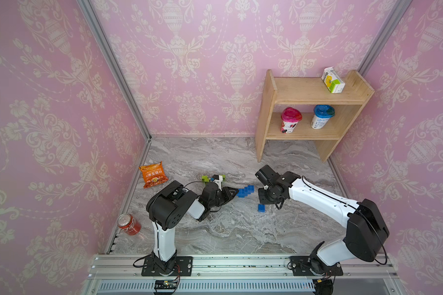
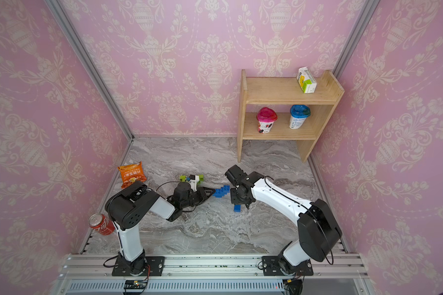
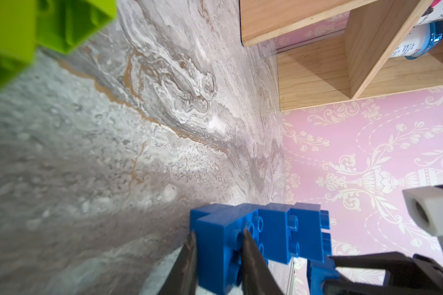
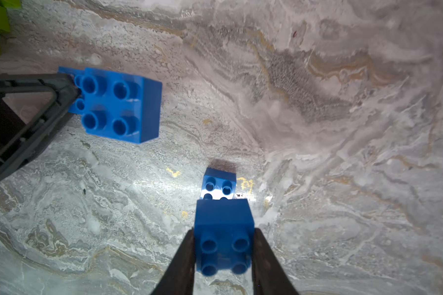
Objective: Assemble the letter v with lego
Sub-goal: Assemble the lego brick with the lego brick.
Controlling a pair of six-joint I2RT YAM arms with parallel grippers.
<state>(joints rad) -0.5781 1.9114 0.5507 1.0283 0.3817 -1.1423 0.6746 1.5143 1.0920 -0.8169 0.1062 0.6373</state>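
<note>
**Ana:** What's your left gripper doing?

**Me:** My left gripper [image 3: 219,233] is clamped on the end brick of the blue stepped row [image 3: 279,229], with one finger pressed to each side of it (the wrist view shows this plainly). In a top view the blue stepped row [image 1: 246,191] runs from the jaw tips toward my right arm, about mid-table. I can't tell whether it rests on the marble tabletop [image 1: 215,229] or sits just above it.

**Ana:** And the right?

**Me:** My right gripper [image 4: 224,235] points down and grips a single blue brick [image 4: 224,219], with the fingers tight on two opposite faces. A loose blue brick [image 4: 219,182] lies studs-up on the tabletop. It is partly hidden behind the held one in the wrist view. From above it sits just beside the gripper, on the side toward my base. Both are apart from the row.

**Ana:** And the green ones?

**Me:** The green bricks [image 1: 205,178] lie just past my left wrist toward the back wall, partly hidden by it, so I can't count them.

**Ana:** Anything else on the table?

**Me:** There's an orange snack bag [image 1: 152,175] and a red can [image 1: 128,224] along the left wall. A wooden shelf [image 1: 292,86] stands in the far right corner.
</note>
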